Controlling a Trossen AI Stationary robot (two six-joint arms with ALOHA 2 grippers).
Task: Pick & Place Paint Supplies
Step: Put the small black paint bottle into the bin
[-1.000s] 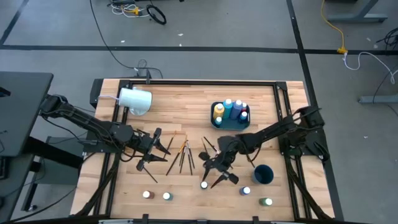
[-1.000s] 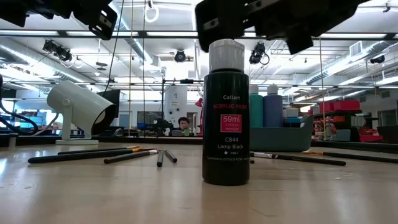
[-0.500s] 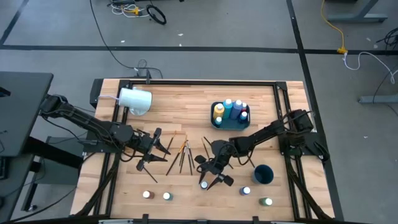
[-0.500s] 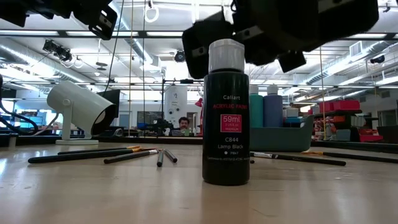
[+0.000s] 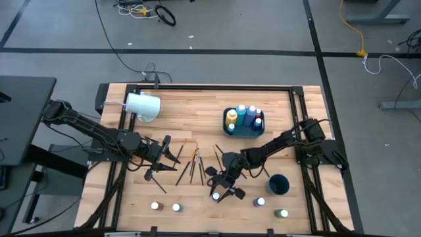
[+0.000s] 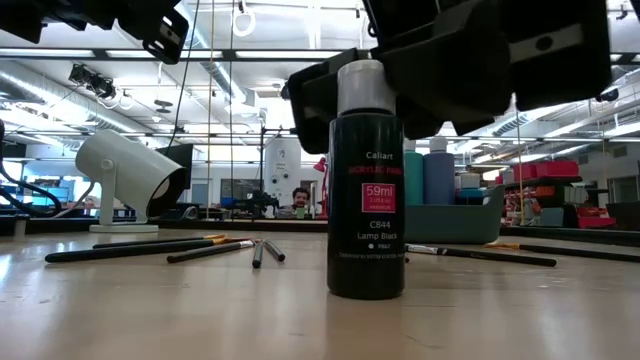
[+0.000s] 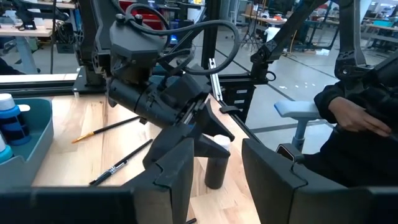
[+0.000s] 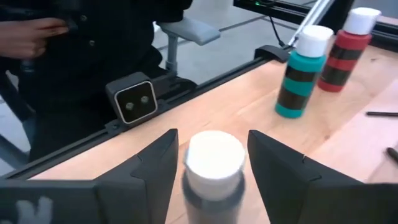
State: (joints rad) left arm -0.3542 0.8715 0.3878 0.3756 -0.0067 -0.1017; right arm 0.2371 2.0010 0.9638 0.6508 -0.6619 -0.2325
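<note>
While bright ceiling lights and shelving fill the workshop behind it, the pale wooden desk (image 5: 197,118) sits inside a dark metal frame on a grey floor. Near its back-left corner a large white desk lamp stands with its head turned sideways; a teal tray (image 5: 245,129) holding several bottles stands right of centre. Thin dark-handled brushes (image 5: 193,164) lie scattered mid-desk between the arms, and small capped bottles dot the front edge. The left pincer (image 5: 172,155) hovers beside the brushes, jaws parted, holding nothing. The right pincer (image 5: 218,191) straddles the white cap of the black acrylic paint bottle (image 6: 366,180), fingers apart on either side without gripping; that bottle stands upright near the front centre.
</note>
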